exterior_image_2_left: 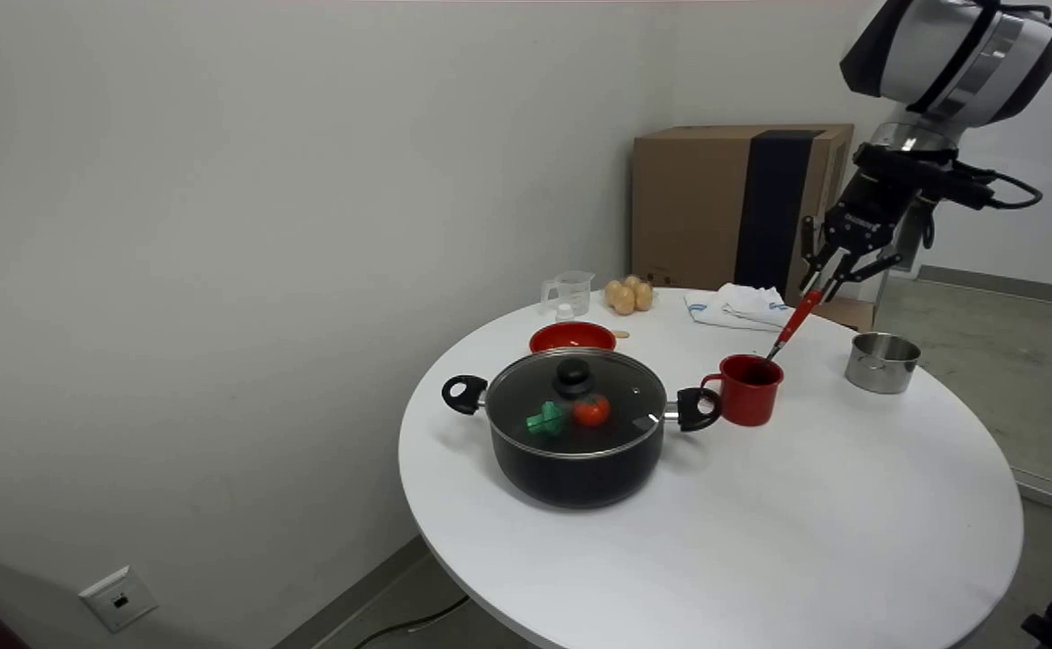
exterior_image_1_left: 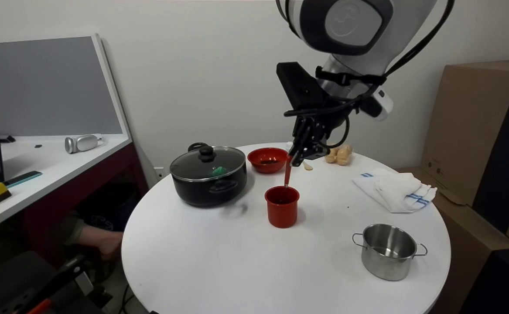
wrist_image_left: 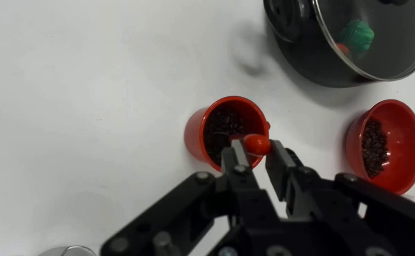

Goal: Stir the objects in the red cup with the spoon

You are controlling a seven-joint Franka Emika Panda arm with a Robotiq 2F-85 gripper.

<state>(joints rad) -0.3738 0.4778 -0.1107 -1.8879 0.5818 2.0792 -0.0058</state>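
The red cup stands upright on the white table in both exterior views. In the wrist view the cup holds many small dark pieces. The spoon has a red handle and a thin metal-looking lower part. It leans at a slant, its lower end inside the cup, and its bowl is hidden there. My gripper is above the cup, its two fingertips closed on the top of the spoon's handle. In the wrist view the red handle end sits between the fingers.
A black pot with a glass lid stands beside the cup. A shallow red bowl with dark pieces is behind it. A small steel pot, a folded towel, brown round items and a clear jug are also on the table.
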